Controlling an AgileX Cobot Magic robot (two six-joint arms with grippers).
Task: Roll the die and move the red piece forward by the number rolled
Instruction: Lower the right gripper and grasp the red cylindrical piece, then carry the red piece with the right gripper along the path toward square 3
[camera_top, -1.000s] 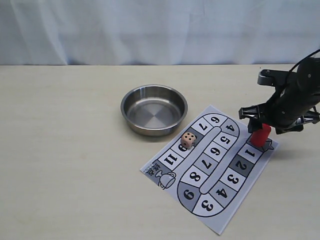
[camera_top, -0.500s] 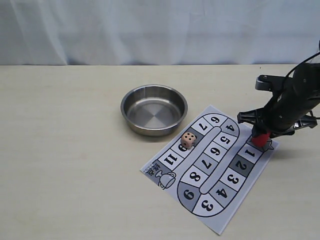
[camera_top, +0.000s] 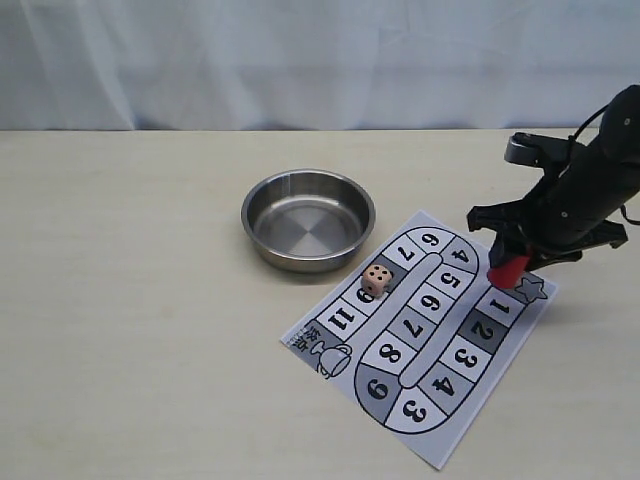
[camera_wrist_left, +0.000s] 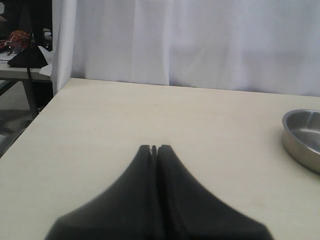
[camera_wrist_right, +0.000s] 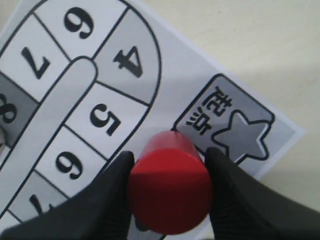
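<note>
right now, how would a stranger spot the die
Find the steel bowl; a printed number board lies beside it. The die sits on the board's squares nearest the bowl. Unlike the red piece, it is a pale cube with dark dots.

Right pincer (camera_top: 510, 258) clamps red piece (camera_top: 508, 272) near board (camera_top: 410, 375) edge; die (camera_top: 377, 280) on board.

Board (camera_top: 447, 385) lane by red piece (camera_top: 509, 270) bare; die (camera_top: 377, 280) & bowl (camera_top: 308, 225) stand well away.
</note>
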